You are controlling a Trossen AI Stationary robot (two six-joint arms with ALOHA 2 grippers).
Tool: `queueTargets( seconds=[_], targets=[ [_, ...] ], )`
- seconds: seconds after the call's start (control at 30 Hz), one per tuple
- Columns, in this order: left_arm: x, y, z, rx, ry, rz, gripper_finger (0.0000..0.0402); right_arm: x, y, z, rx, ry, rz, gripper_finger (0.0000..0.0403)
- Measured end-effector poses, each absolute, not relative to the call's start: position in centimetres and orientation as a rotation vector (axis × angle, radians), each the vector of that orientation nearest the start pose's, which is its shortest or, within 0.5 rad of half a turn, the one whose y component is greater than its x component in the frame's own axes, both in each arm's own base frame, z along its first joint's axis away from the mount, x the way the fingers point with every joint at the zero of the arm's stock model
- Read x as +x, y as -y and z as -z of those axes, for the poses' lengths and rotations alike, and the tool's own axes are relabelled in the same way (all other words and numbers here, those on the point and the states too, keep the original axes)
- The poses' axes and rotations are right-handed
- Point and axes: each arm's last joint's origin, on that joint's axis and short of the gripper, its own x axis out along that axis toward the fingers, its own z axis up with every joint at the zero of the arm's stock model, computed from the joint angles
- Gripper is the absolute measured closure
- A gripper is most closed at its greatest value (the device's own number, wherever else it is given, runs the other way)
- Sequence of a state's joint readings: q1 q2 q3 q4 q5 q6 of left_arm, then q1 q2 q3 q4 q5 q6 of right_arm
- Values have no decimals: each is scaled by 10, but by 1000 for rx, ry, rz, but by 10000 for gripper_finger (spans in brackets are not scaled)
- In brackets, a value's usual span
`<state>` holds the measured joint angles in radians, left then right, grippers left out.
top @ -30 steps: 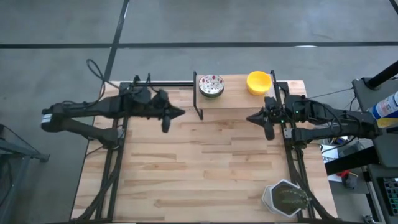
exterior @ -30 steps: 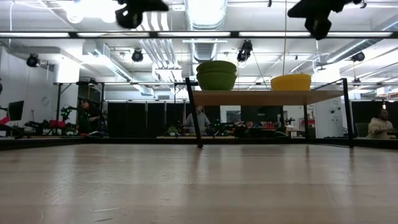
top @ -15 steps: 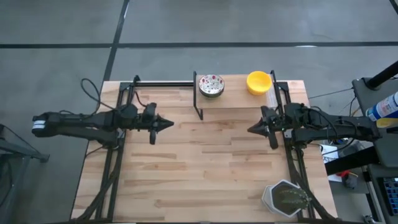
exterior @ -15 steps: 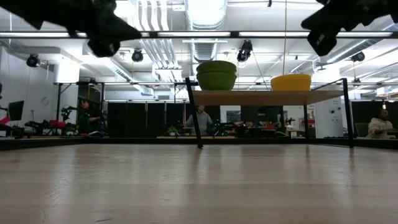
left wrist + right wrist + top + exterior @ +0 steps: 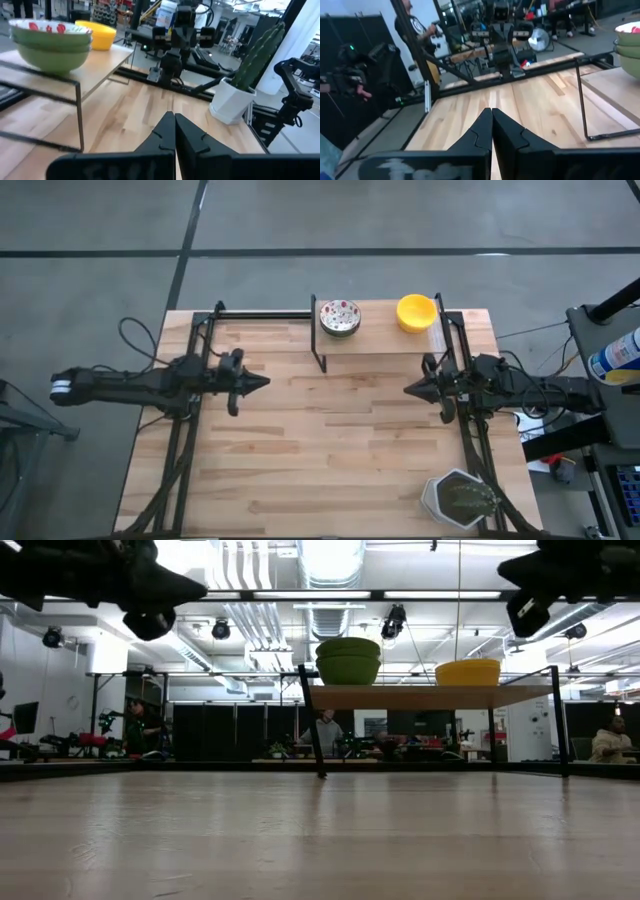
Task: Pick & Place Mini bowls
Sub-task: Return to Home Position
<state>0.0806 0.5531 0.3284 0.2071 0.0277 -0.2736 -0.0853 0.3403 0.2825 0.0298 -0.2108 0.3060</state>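
1. While both arms hang above the table (image 5: 330, 470), the left gripper (image 5: 262, 382) is over its left side and the right gripper (image 5: 408, 390) over its right. Their tips point at each other and are well apart.
2. Both wrist views show the jaws clenched tip to tip with nothing between them, on the left (image 5: 171, 117) and on the right (image 5: 491, 111).
3. A raised shelf (image 5: 385, 340) on thin dark legs stands at the far edge of the table. A grey hexagonal plant pot (image 5: 460, 500) holding a cactus (image 5: 255, 55) sits at the near right corner, well apart from the shelf.
4. On the shelf, the patterned bowls (image 5: 339, 318) are stacked at the left end and the yellow bowls (image 5: 416, 312) at the right end, apart from each other.
5. From above, each stack reads as one bowl, speckled inside or plain yellow.
6. The low view shows the patterned stack's green outsides (image 5: 348, 661) with nested rims, and the yellow stack (image 5: 467, 672) beside it. The left wrist view confirms the nesting (image 5: 50, 45).
7. The exact count per stack cannot be told.
8. Beyond the table, the low view shows people (image 5: 322, 730) in the room.
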Motion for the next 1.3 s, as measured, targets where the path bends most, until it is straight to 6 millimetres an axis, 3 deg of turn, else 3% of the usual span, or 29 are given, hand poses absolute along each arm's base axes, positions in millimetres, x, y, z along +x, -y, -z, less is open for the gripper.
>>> queueTargets(
  seconds=[0.43, 0.67, 1.13, 1.3],
  targets=[
    [112, -9, -247, -263, 4, -64, 402, 82, 2, -223, 296, 124, -114, 394],
    [100, -9, -242, -262, 61, -92, 402, 83, 2, -220, 249, 107, -106, 394],
    [103, -9, -180, -309, 42, -95, 401, 88, 3, -199, 205, 64, -73, 394],
    [104, -9, -168, -308, 19, -99, 401, 91, 3, -188, 224, 30, -72, 394]
  ],
)
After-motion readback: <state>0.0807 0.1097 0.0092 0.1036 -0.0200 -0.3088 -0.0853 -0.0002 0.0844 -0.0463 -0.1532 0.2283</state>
